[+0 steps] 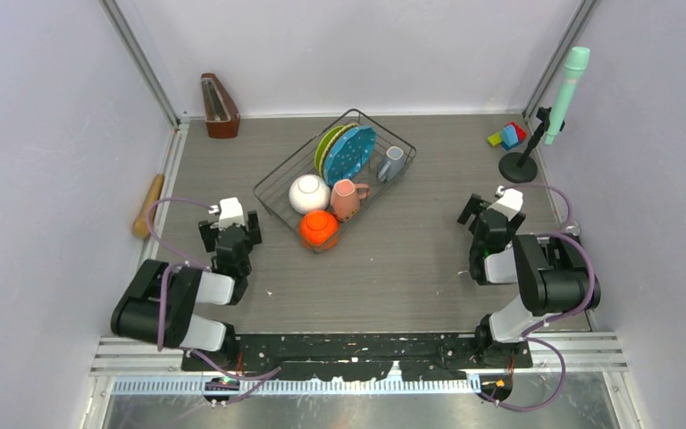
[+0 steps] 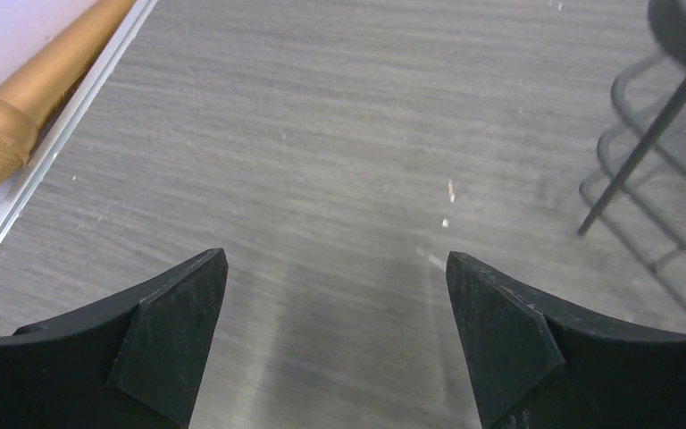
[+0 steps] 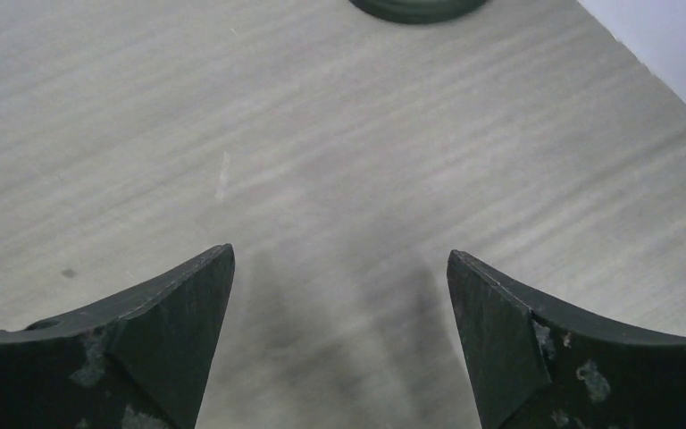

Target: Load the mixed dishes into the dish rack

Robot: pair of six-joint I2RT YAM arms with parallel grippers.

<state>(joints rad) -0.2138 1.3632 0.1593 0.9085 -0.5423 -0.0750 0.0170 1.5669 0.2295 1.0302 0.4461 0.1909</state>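
Gaping empty, left gripper; right gripper; dish rack holds dishes.

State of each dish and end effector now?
dish rack: loaded
orange bowl: in rack
white bowl: in rack
pink mug: in rack
grey mug: in rack
blue dotted plate: on edge in rack
lime-green plate: on edge in rack
left end effector: open, empty
right end effector: open, empty

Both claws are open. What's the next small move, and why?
Probably just draw both arms back toward their bases and stop. The left claw and right claw are open and empty, and every dish I can see, the orange bowl, white bowl, pink mug, grey mug, lime-green plate and dotted blue plate, already sits inside the black wire dish rack.
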